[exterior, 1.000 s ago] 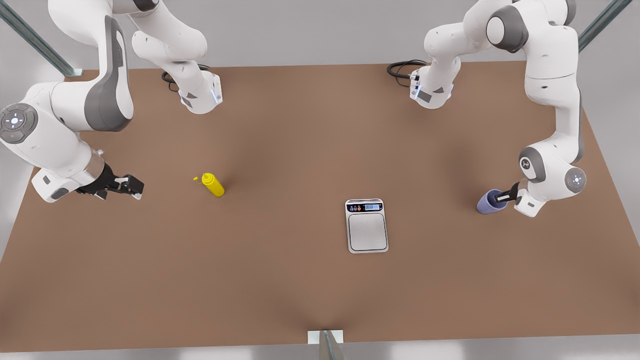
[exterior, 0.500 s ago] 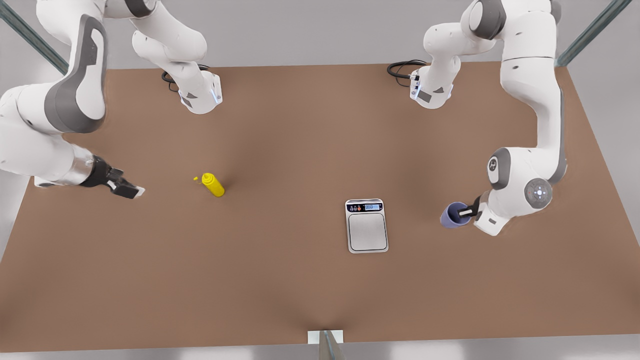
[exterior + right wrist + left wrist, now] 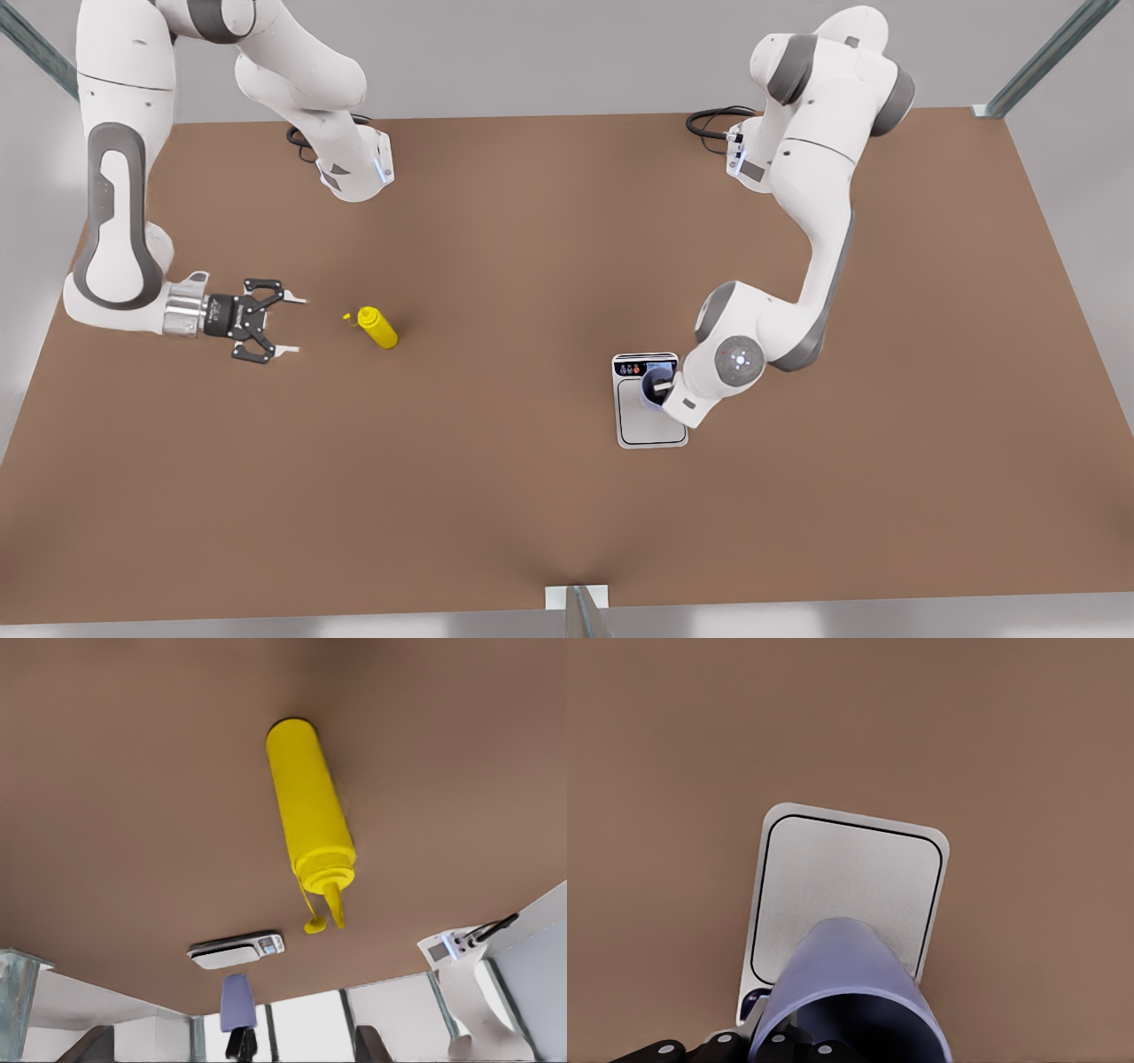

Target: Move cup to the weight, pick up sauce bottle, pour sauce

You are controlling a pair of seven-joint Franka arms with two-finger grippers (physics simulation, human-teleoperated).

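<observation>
The pale lavender cup hangs just over the silver weight, near its display end, with my left gripper shut on its rim. The left wrist view looks down past the cup onto the weight's plate. On the front view's left the yellow sauce bottle stands on the table. My right gripper is level with it, a short way off on the side away from the weight, open with its fingers towards it. Its wrist view shows the sauce bottle and, farther off, the weight and the cup.
Both arm bases stand at the back of the brown table, each with a black cable beside it. A small metal bracket sits at the front edge.
My left gripper has carried the cup from the front view's right to above the weight. My right gripper has turned, swung closer to the sauce bottle and now stands open.
</observation>
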